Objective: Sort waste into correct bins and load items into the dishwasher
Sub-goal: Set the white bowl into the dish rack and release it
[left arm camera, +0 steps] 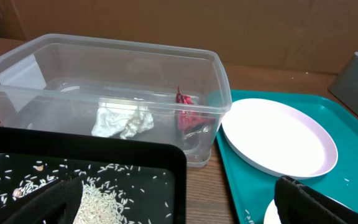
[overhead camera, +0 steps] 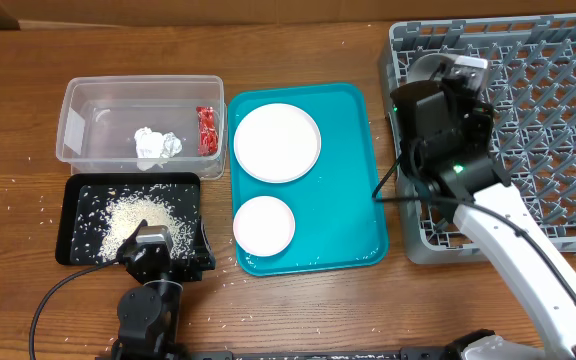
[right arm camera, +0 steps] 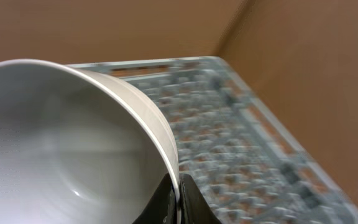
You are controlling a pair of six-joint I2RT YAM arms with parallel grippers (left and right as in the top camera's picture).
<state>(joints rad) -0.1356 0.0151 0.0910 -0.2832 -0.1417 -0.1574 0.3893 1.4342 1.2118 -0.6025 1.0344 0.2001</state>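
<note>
Nearest the robot's base, the left gripper (left arm camera: pixel 179 191) hovers over the near edge of the black tray (overhead camera: pixel 68 225), its jaws spread wide and empty; rice (overhead camera: pixel 140 218) lies heaped in the tray. Beside it on the bench (overhead camera: pixel 8 110), the teal tray (overhead camera: pixel 353 190) carries the smaller plate (overhead camera: pixel 263 225) and, beyond it, the large plate (overhead camera: pixel 276 142). Farther back, the clear tub (overhead camera: pixel 98 92) holds the paper wad (overhead camera: pixel 156 143) and the red wrapper (overhead camera: pixel 206 130). At the far right, the right gripper (right arm camera: pixel 178 198) pinches a white bowl (right arm camera: pixel 61 143) by its rim, above the left edge of the dish rack (overhead camera: pixel 558 120).
</note>
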